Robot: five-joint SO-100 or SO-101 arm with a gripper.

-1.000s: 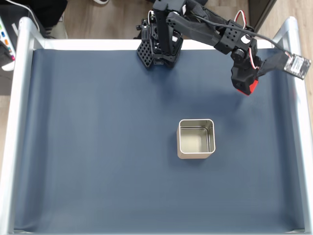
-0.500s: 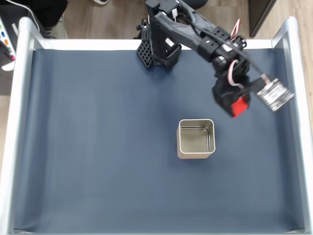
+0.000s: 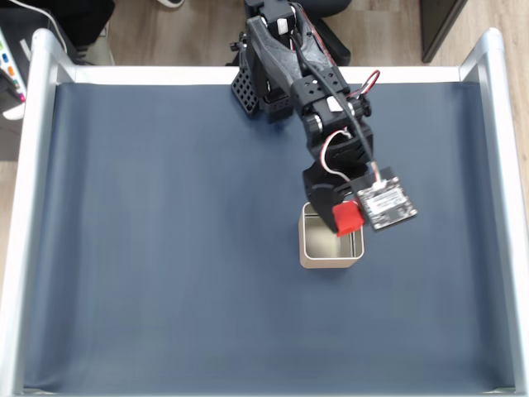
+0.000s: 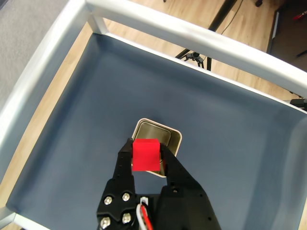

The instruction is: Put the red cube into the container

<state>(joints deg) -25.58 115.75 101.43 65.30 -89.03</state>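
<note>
My gripper point(image 3: 345, 217) is shut on the red cube point(image 3: 348, 219), holding it in the air over the upper right part of the container point(image 3: 331, 255) in the fixed view. The container is a square silver-beige tin with shiny inner walls, standing on the blue mat. From the wrist, the red cube point(image 4: 145, 155) sits between the black fingers of my gripper point(image 4: 145, 157), and the container point(image 4: 158, 135) lies just beyond and under it, partly hidden by the cube.
A dark blue mat point(image 3: 165, 231) covers the table, bounded by silver rails point(image 3: 29, 165) at left, right and back. The arm's black base point(image 3: 264, 74) stands at the back edge. A small circuit board point(image 3: 386, 201) hangs off the wrist.
The arm has swung from the back right of the mat down and left, carrying the red cube until it hangs over the container. The container has stayed in place.
</note>
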